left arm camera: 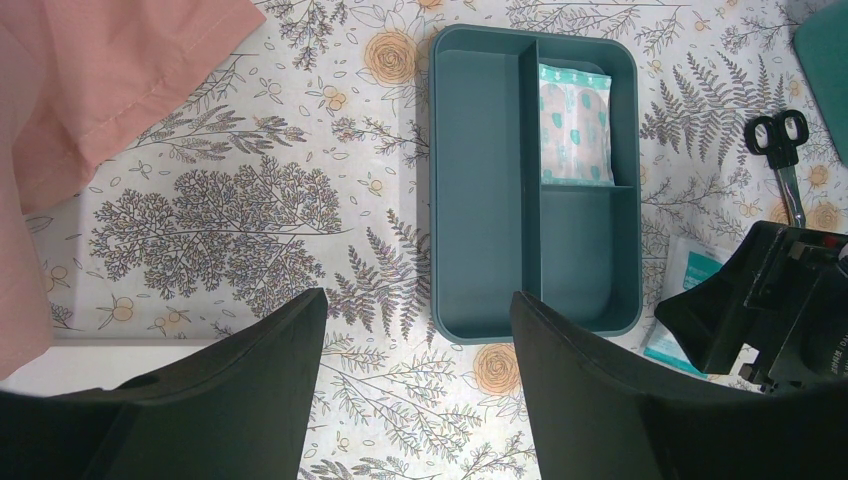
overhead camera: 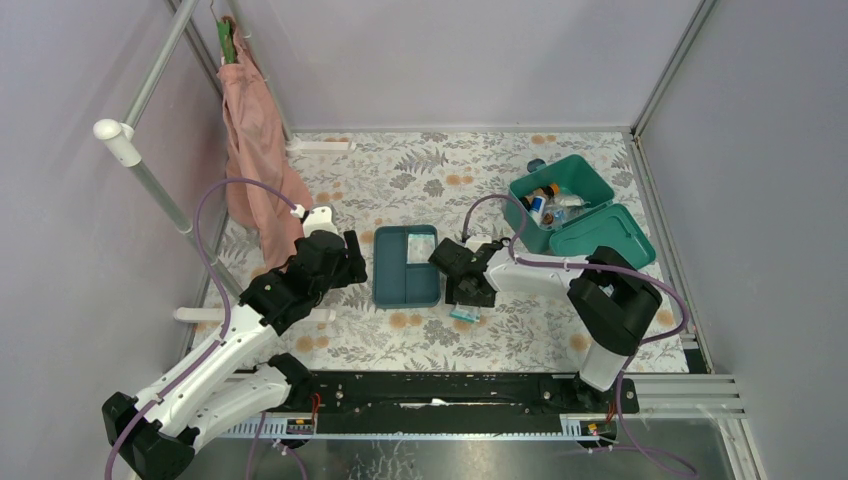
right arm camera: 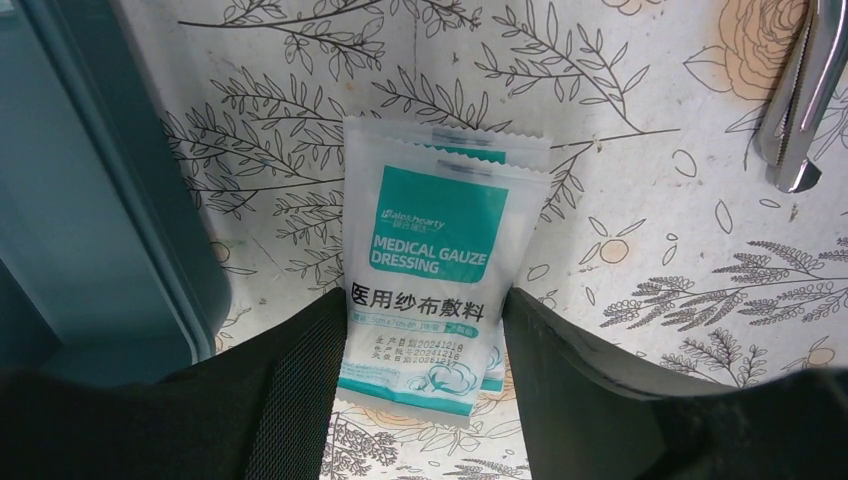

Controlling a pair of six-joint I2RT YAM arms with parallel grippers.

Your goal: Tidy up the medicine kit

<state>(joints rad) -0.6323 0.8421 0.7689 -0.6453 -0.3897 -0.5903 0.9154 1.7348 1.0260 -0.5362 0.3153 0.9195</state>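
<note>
Straddling the gauze packet [right arm camera: 440, 230], the right hand [right arm camera: 425, 305] stands parted; left hand [left arm camera: 418, 300] parted, empty.

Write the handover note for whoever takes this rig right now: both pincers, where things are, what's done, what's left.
Left pincer: open, empty, hovering just short of the divided tray.
Right pincer: open, jaws either side of the gauze dressing packet, which lies flat on the table beside the tray; not lifted.
Medicine kit: far right, lid open, bottles inside.
Done: one patterned sachet sits in a small tray compartment.
Left: probably grip the gauze and place it; scissors lie loose on the table.
</note>
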